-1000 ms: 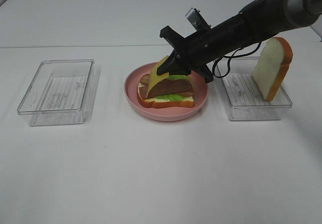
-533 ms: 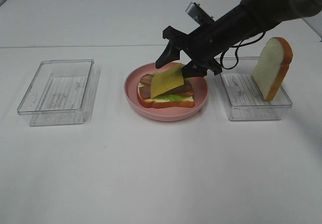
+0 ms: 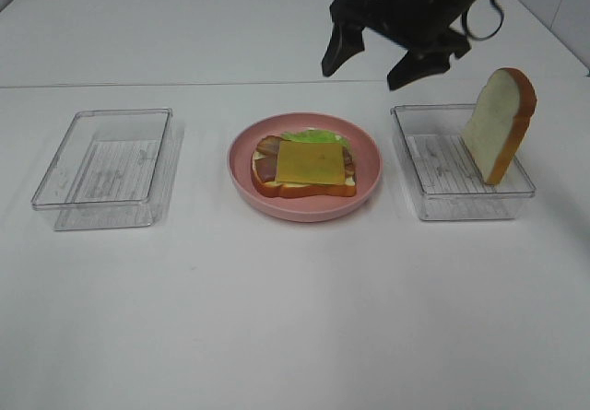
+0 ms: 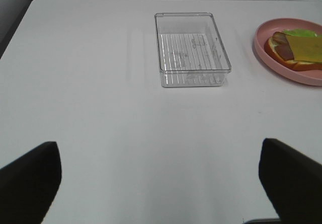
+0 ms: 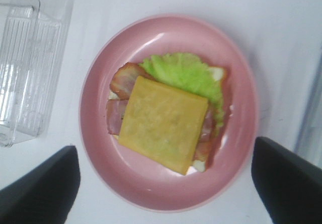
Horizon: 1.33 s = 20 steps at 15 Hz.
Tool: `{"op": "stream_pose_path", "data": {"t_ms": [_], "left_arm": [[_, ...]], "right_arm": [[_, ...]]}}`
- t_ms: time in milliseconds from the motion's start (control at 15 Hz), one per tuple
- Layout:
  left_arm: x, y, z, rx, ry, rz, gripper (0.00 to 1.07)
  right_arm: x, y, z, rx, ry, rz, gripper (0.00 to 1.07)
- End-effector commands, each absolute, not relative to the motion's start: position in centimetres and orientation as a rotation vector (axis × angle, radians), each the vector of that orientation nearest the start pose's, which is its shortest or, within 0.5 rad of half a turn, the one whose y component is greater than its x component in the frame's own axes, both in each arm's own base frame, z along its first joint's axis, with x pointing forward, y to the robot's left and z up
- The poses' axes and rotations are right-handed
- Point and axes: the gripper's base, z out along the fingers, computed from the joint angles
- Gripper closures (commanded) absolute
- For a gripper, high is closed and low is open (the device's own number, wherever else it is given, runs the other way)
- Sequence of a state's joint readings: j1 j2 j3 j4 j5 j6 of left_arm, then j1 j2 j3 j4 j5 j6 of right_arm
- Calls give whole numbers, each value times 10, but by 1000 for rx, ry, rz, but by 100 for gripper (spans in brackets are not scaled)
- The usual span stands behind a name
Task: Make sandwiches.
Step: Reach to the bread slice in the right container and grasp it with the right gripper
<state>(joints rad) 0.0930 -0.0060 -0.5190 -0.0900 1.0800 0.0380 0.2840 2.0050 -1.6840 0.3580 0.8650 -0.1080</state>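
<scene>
The open sandwich (image 3: 305, 165) lies on a round pink plate (image 3: 365, 185): bottom bread slice, green lettuce, bacon strips, yellow cheese square (image 5: 163, 123) on top. It also shows in the left wrist view (image 4: 296, 50). A second white bread slice (image 3: 499, 125) leans upright in the right clear tray (image 3: 458, 198). My right gripper (image 3: 372, 58) is open and empty, raised above and behind the plate. My left gripper (image 4: 160, 181) is open and empty over bare table near the front left; it is out of the exterior view.
An empty clear tray (image 3: 105, 167) stands at the left, seen also in the left wrist view (image 4: 191, 50). The right wrist view shows a corner of this tray (image 5: 25, 68). The white table has a seam line across the back.
My right gripper let go of the cheese, which now lies flat on the bacon. The gripper rose up and back, away from the plate.
</scene>
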Motion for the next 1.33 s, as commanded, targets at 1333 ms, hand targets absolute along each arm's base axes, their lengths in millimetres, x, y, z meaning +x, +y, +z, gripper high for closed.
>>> {"op": "stream_pose_path", "data": {"t_ms": [1333], "left_arm": [[-11,-9,281,-56,2006,-42,6]], "right_arm": [[470,5,206,117,2868,36,19]]}}
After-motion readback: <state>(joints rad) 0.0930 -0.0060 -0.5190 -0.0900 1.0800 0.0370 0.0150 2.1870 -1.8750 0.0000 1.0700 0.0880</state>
